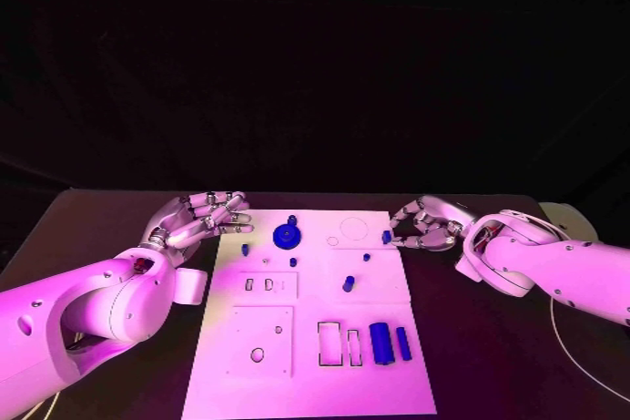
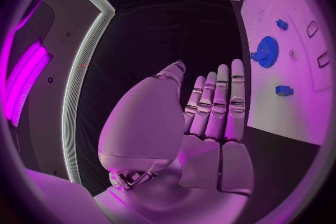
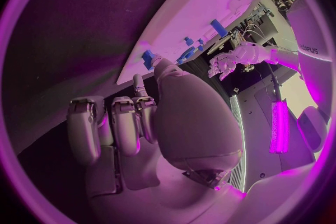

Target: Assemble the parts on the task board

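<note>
**Right hand pinching a small part at the board's far right edge; left hand idle**

Nearest the camera in the head view: the near end of the task board (image 1: pixel 309 384), bare white, with two rectangular slots and, beside them, a thick blue cylinder (image 1: pixel 381 343) and a thinner blue bar (image 1: pixel 403 343) lying flat, just apart from one another.

Mid-board: a short blue peg (image 1: pixel 348 282) near the centre. Far end: blue gear (image 1: pixel 287 235) seated or resting on the board, cannot tell which. A small blue block (image 1: pixel 244 250) sits near the left edge.

Right hand (image 1: pixel 422 227): at the far right edge of the board, fingers curled in, with a small blue part (image 1: pixel 388 237) pinched at the fingertips. The right wrist view shows the same blue piece (image 3: pixel 148 58) at the fingertips, right at the board edge. Whether it is lifted or on the surface, cannot tell.

Left hand (image 1: pixel 199 218): off the board's far left corner, fingers apart and extended, holding nothing.

Judgement: step in hand is pick-up or carry of the small part by the right hand. Next move calls for aligning it over its seat, likely the circular outline (image 1: pixel 354 227) just beside, then pressing down squarely. Task looks early; most parts lie loose.
</note>
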